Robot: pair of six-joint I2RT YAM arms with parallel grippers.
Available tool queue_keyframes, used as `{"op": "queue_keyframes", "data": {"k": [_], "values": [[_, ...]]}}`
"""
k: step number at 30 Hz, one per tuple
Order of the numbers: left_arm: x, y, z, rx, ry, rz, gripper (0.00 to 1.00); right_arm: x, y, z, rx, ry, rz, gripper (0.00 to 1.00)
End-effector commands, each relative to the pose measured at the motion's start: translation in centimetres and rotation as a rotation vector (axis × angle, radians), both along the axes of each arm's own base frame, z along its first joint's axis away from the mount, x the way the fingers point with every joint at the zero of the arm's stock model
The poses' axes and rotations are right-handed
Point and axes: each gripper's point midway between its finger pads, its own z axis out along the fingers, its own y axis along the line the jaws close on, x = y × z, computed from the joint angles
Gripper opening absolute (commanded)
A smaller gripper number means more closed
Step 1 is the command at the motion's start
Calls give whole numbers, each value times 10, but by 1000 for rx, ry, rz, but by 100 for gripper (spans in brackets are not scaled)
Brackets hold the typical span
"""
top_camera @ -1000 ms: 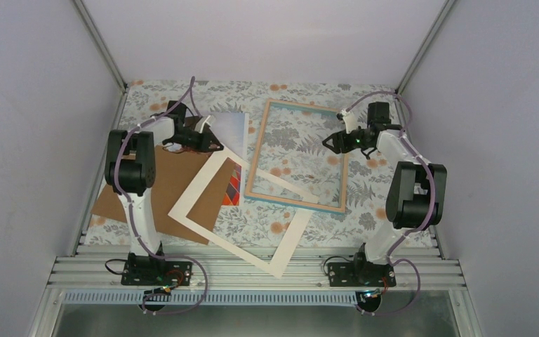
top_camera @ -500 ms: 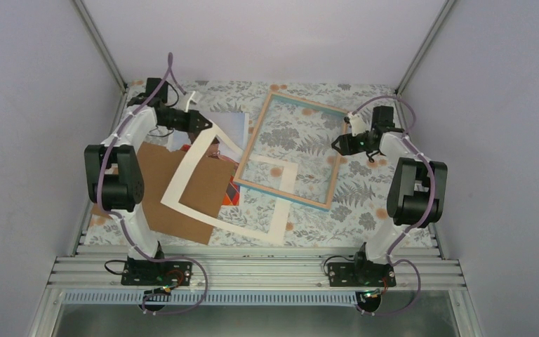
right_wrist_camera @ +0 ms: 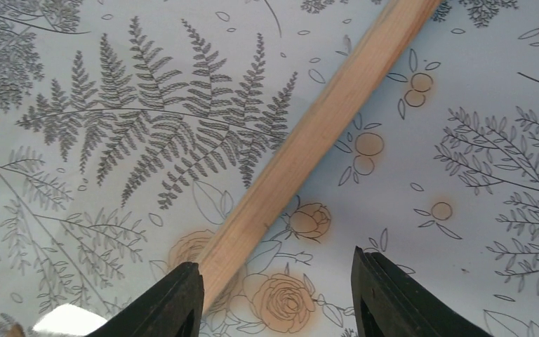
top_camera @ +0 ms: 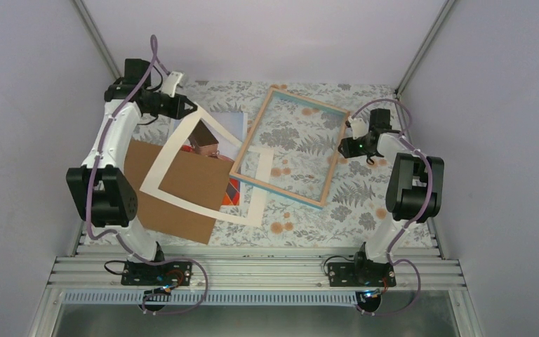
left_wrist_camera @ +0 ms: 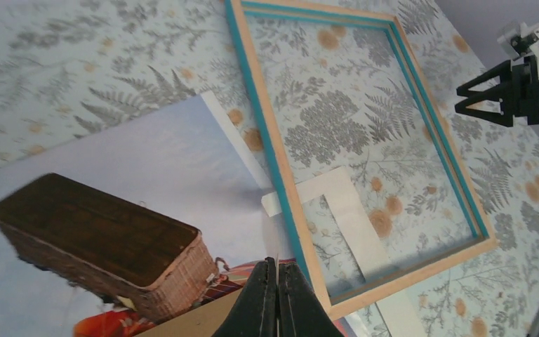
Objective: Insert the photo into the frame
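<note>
Change: the left gripper point(top_camera: 192, 109) has risen toward the far left, dragging the cream mat point(top_camera: 196, 206) with it. The frame point(top_camera: 277, 189) has turned and slid left.
Left fingers: pinched tight on the mat's far corner.
Right gripper point(top_camera: 344, 146): jaws apart, straddling the frame's wooden right edge.
Photo point(top_camera: 230, 125): flat between the backing board point(top_camera: 175, 217) and the frame, partly under the mat.
Step, as judged: clearing the mat off the photo.
Next move: calls for freeing the mat entirely.
Obstacle: the mat's right side lies beneath the frame.
</note>
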Motion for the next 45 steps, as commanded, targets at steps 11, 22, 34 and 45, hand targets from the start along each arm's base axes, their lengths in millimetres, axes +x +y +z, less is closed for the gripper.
{"op": "queue_keyframes", "data": {"k": [11, 22, 34, 45], "values": [[5, 54, 113, 209, -330, 252, 2, -4, -29, -21, -83, 25, -56, 52], [2, 57, 198, 168, -534, 325, 2, -3, -31, -13, -72, 10, -56, 51], [13, 79, 275, 276, -786, 452, 2, 0, -25, 7, -43, -26, -47, 52], [51, -32, 293, 235, -1083, 248, 2, 8, -3, 60, 147, -120, -28, 59]]}}
